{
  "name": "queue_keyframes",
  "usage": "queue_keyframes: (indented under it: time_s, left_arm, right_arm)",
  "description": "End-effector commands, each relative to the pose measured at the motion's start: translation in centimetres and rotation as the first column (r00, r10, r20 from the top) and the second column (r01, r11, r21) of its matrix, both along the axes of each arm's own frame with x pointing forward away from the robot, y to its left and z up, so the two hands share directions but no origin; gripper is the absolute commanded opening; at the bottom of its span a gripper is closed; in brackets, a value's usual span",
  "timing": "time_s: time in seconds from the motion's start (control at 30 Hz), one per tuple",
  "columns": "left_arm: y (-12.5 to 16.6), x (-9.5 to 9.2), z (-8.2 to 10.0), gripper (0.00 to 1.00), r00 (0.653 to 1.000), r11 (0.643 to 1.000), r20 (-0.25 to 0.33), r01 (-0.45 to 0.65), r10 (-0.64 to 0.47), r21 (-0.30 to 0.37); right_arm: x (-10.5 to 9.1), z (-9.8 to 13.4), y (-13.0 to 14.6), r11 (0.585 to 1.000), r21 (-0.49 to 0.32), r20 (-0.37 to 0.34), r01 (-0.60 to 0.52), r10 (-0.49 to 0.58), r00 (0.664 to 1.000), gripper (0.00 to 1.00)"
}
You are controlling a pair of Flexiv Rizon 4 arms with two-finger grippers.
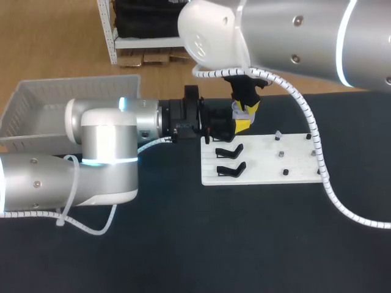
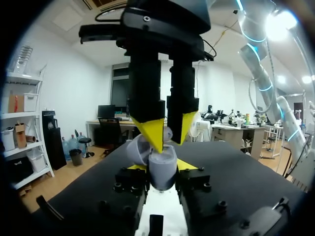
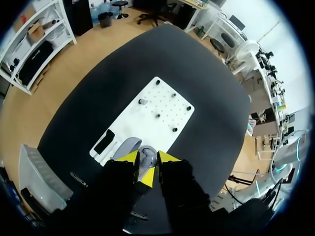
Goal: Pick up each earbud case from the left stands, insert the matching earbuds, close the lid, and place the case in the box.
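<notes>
Left gripper [image 2: 161, 167]: level over the far-left corner of the board, yellow tips pressed from two sides against the lower body of the case, holding it clear of the table.
Rounded matte grey earbud case [image 2: 162, 173]: upright between those tips, mouth open upward; off the stands, well apart from the basket.
Hinged grey lid [image 2: 137, 150]: swung back and tilted to one side of the case body, joined to it at the hinge.
Right gripper [image 2: 169, 132]: pointing straight down over the open case, yellow tips close together and pinching the earbud; one tip close against the lid.
Small pale grey earbud [image 2: 167, 133]: between the right gripper's tips, just above the case mouth; contact with the case not discernible.
Flat white perforated board [image 1: 263, 163]: lying on the table, beneath both grippers at its far-left corner.
Two black curved stands [image 1: 229, 151] [image 1: 231, 169]: side by side at the board's left end, the farther one just beside the left gripper.
Small dark pegs [image 1: 280, 153]: two rows of three on the board's right half; the one at the far edge paler on top.
White slatted plastic basket [image 1: 27, 107]: far left, beside the left arm.
Black table top [image 1: 244, 244]: under board and arms.
</notes>
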State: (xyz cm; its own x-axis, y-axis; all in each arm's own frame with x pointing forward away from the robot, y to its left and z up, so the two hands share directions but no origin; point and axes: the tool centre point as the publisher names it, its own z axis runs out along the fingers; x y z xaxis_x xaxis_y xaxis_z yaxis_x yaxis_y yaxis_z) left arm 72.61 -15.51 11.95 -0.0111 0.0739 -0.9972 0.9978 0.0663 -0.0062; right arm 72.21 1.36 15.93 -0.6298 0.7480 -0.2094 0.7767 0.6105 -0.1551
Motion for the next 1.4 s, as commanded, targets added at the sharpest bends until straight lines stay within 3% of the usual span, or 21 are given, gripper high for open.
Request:
queue_keyframes:
  time_s: [0.03,0.2,0.33,0.5,0.63,0.7,0.83,0.97,1.1,1.3,1.37,1.4]
  left_arm:
    - [0.0,-0.2,0.0,0.00,1.000,1.000,0.005,-0.007,0.007,-0.005]
    - [0.0,-0.2,0.0,0.00,1.000,1.000,0.005,-0.007,0.007,-0.005]
    - [0.0,-0.2,0.0,0.00,1.000,1.000,0.005,-0.007,0.007,-0.005]
    - [0.0,-0.2,0.0,0.00,1.000,1.000,0.005,-0.007,0.007,-0.005]
    - [0.0,-0.2,0.0,0.00,1.000,1.000,0.005,-0.007,0.007,-0.005]
    - [0.0,-0.2,0.0,0.00,1.000,1.000,0.005,-0.007,0.007,-0.005]
    - [0.0,-0.2,0.0,0.00,1.000,1.000,0.005,-0.007,0.007,-0.005]
    - [0.0,-0.2,0.0,0.00,1.000,1.000,0.005,-0.007,0.007,-0.005]
    - [0.0,-0.2,0.0,0.00,1.000,1.000,0.005,-0.007,0.007,-0.005]
    - [0.0,-0.2,0.0,0.00,1.000,1.000,0.005,-0.007,0.007,-0.005]
    - [0.0,-0.2,0.0,0.00,1.000,1.000,0.005,-0.007,0.007,-0.005]
    - [0.0,-0.2,0.0,0.00,1.000,1.000,0.005,-0.007,0.007,-0.005]
  right_arm:
    - [-0.3,0.3,0.0,1.000,0.002,0.009,-0.007,0.007,1.000,0.30]
    - [-0.6,0.6,0.2,1.000,0.012,0.016,-0.016,0.016,1.000,0.31]
    - [-1.9,1.7,0.2,0.998,0.039,0.045,-0.041,0.039,0.998,0.31]
    - [-3.4,3.0,-1.1,0.984,0.056,0.187,-0.167,0.154,0.970,0.42]
    - [-4.0,3.8,-2.4,0.948,0.126,0.316,-0.292,0.241,0.918,0.43]
    - [-4.2,4.2,-3.0,0.922,0.161,0.377,-0.353,0.274,0.885,0.49]
    - [-4.3,4.3,-4.1,0.877,0.214,0.432,-0.431,0.310,0.847,1.00]
    - [-4.2,4.2,-4.7,0.829,0.248,0.451,-0.501,0.359,0.817,1.00]
    - [-4.3,4.1,-5.0,0.756,0.288,0.483,-0.587,0.415,0.771,1.00]
    - [-4.4,4.5,-5.0,0.619,0.308,0.523,-0.722,0.524,0.672,1.00]
    - [-4.5,4.6,-4.9,0.602,0.287,0.505,-0.745,0.565,0.652,1.00]
    - [-4.3,4.5,-4.9,0.636,0.267,0.467,-0.724,0.572,0.674,1.00]
